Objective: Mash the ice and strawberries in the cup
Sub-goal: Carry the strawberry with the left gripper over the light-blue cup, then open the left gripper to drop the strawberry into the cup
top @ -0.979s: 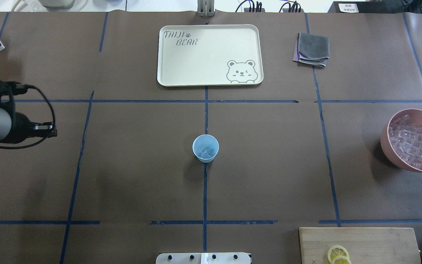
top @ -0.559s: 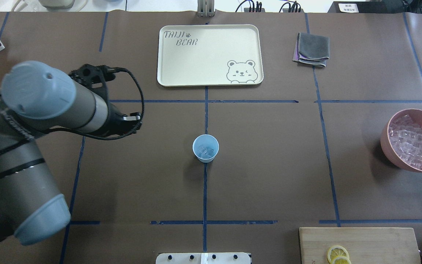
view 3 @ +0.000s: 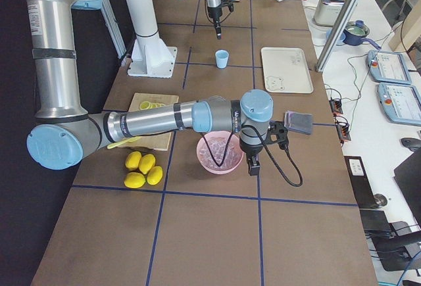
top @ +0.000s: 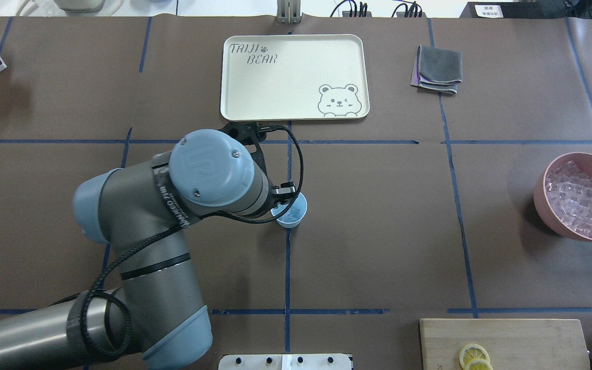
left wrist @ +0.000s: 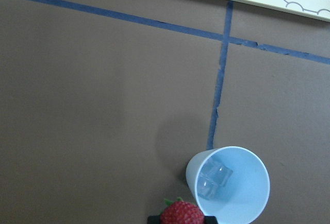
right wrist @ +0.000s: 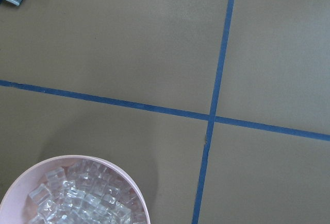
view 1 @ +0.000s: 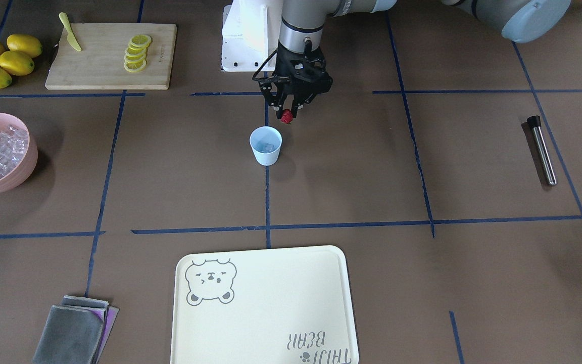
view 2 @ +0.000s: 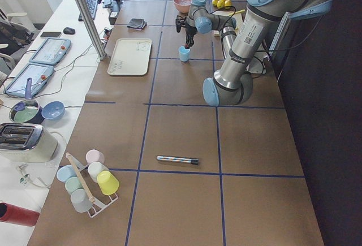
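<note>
Currently, left gripper (view 1: pixel 286 112): pinching strawberry (view 1: pixel 285 118), short of cup (view 1: pixel 265 146).
Right gripper (view 3: pixel 252 166): closure unclear.
Risk: early release drops berry outside rim.

Cream tray (view 1: pixel 271 303) printed with a bear serves as landmark. Folded grey cloth (view 1: pixel 74 328) lies just off its bear-side short edge. Pink bowl (view 1: pixel 5 184) sits farther out on that side. Wooden board (view 1: pixel 104 68) across the table from the tray carries lemon slices (view 1: pixel 137 53) and a yellow knife (view 1: pixel 70 32), with whole lemons (view 1: pixel 5 59) beside it. Metal rod (view 1: pixel 542 150), black-capped, lies well off the lettered side.
</note>
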Tool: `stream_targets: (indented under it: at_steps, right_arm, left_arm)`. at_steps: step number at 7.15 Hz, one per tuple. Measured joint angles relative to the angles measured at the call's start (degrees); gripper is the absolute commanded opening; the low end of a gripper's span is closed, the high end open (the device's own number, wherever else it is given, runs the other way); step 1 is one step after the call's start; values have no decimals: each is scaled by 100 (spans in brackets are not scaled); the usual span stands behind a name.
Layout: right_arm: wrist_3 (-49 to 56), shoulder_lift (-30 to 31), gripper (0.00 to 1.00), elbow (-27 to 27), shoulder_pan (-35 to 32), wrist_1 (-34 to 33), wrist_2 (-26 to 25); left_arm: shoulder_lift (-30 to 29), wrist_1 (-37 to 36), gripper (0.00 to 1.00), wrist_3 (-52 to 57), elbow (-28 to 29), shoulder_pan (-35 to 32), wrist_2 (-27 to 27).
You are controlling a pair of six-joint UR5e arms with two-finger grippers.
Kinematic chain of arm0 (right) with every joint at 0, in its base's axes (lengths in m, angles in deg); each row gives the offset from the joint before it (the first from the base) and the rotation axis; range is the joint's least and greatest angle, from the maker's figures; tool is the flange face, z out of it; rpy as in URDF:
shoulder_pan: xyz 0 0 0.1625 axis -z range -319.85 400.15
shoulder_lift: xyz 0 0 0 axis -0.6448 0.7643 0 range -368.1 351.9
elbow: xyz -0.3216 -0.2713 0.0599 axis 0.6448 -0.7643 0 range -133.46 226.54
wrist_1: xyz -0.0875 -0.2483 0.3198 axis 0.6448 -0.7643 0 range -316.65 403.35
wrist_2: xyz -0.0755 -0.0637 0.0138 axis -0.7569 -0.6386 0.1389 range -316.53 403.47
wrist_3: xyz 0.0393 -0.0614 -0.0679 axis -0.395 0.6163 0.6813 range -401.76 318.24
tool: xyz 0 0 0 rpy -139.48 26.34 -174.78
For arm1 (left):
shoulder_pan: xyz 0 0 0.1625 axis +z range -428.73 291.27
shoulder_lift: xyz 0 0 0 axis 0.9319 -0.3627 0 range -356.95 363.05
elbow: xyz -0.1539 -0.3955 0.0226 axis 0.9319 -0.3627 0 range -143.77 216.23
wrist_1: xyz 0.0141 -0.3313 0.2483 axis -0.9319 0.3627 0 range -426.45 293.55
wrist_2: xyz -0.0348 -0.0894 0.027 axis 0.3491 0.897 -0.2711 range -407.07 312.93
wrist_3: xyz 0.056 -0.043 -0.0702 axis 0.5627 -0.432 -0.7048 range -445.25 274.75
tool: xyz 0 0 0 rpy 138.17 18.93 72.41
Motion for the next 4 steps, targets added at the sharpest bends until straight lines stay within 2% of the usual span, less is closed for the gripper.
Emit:
stream_targets:
  at_steps: [3, 4]
  right_arm:
    - [0, 1, 100, -2, -3, 2, 0]
    - [1, 0, 100, -2, -3, 4, 0]
  left_arm:
    - [-541, 181, 1, -27, 889, 32, -101]
    - [-575, 215, 16, -12, 980, 33, -131]
